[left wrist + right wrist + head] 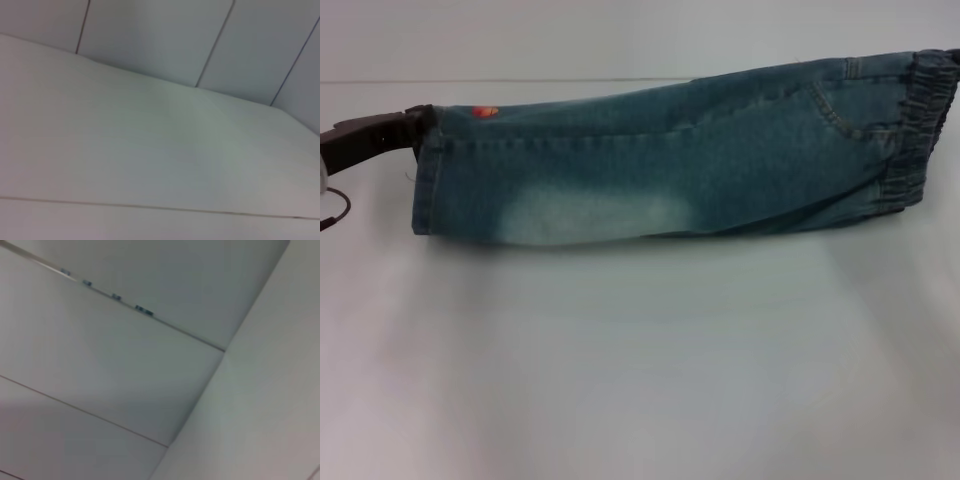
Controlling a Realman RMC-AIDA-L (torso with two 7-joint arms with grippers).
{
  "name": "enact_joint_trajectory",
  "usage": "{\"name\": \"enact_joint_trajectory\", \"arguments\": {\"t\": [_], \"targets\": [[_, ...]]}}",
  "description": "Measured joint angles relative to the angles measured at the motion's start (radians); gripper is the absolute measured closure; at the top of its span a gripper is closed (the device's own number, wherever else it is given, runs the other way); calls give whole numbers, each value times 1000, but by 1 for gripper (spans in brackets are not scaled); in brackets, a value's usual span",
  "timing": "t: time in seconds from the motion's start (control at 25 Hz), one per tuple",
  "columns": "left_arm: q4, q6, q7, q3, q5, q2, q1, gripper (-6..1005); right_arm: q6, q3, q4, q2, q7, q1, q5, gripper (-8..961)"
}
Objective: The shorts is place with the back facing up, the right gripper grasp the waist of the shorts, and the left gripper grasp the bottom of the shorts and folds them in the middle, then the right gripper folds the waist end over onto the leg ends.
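Observation:
The blue denim shorts [660,165] are held up folded lengthwise above the white table [640,360] in the head view. Their elastic waist [925,120] is at the right and their leg ends [428,185] at the left. A small red mark [486,112] shows near the upper left corner. My left gripper [412,122], dark, reaches in from the left edge. It meets the upper corner of the leg ends and is shut on the fabric there. My right gripper is out of view, and neither wrist view shows the shorts.
A dark cable [334,212] loops below the left arm at the left edge. The wrist views show only pale panels with seams [150,206] and a wall corner [220,352].

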Motion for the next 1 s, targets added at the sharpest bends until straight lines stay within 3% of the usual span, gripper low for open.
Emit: {"name": "enact_joint_trajectory", "arguments": {"t": [0.36,0.52,0.72,0.84,1.0], "targets": [[-111,-112,121,6,-27,-4,-48,909,122,-59,0,6,-41,40,-1,821],[-108,-116,122,6,-44,-4,-43,831,128,-68,-9,8,-61,34,-1,819],[-78,-103,124,7,-51,-5,-30,734,64,-102,-49,6,-103,0,-4,582],[-68,-89,124,7,-54,-6,-24,646,33,-175,-90,7,-103,-37,-5,336],[-50,-8,141,7,-74,-10,-2,508,36,-266,-120,10,-90,-97,-6,183]]}}
